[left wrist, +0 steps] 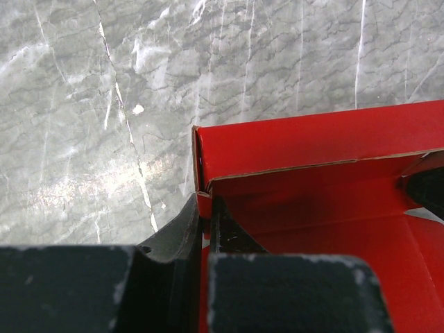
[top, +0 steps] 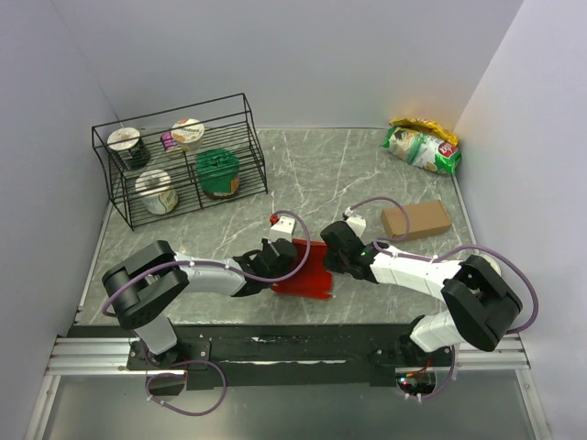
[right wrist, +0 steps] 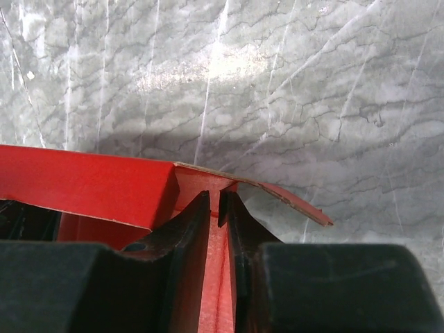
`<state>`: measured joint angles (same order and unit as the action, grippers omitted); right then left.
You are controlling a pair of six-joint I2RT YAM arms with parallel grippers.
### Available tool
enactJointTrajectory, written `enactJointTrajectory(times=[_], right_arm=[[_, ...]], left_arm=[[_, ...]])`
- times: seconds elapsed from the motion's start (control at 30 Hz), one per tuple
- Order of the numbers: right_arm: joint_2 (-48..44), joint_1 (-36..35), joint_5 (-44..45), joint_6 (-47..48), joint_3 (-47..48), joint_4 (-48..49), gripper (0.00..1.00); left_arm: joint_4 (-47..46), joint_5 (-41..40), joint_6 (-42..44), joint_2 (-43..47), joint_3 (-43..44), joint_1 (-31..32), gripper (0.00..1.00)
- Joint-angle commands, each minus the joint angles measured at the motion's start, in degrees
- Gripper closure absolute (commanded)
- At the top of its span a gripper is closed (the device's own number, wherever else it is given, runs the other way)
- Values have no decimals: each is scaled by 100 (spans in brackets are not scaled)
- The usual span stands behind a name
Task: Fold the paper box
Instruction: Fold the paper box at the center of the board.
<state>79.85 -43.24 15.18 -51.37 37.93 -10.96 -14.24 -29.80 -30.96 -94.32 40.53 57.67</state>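
Paper box [top: 307, 275]: L claw [left wrist: 207, 208] pinches its corner wall, R claw [right wrist: 215, 199] straddles another wall, grip unclear.

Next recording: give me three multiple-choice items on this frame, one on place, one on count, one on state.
1. The plain brown cardboard box lies: A in the far left corner; B on the grey marble table, right of the bright red paper box; C in a gripper.
2. Round tubs in the black wire rack: A two; B six; C four.
3. The left gripper is: A shut on the red box's wall; B wide open; C out of view.
Key: B, the overhead view shows it there; C, four lids show; A, its fingers pinch the card.
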Motion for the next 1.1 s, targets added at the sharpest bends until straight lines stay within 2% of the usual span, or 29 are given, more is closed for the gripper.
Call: enactJointTrajectory(times=[0.0,0.43,0.73,0.8,0.87,0.93,0.97,1.07], right_arm=[[-40,-79,73,-118,215,507,74],[21,-88,-200,-154,100,964,70],[66,-88,-174,-180,162,745,69],[-127,-79,-68,-162,171,544,68],[-347,-123,142,-14,101,438,63],[-698,-228,327,92,48,175,53],[-830,-263,328,345,-22,173,44],[-1445,-500,48,898,-276,331,34]], left_arm=[[-334,396,-103,37,218,139,99],[-510,616,-86,37,209,139,99],[-484,520,-121,72,174,122,99],[-413,571,-121,46,148,-106,99],[-317,895,-121,11,104,-517,99],[-203,932,62,28,104,-712,99],[-141,932,151,54,156,-870,99],[131,1186,432,28,358,-1212,99]])
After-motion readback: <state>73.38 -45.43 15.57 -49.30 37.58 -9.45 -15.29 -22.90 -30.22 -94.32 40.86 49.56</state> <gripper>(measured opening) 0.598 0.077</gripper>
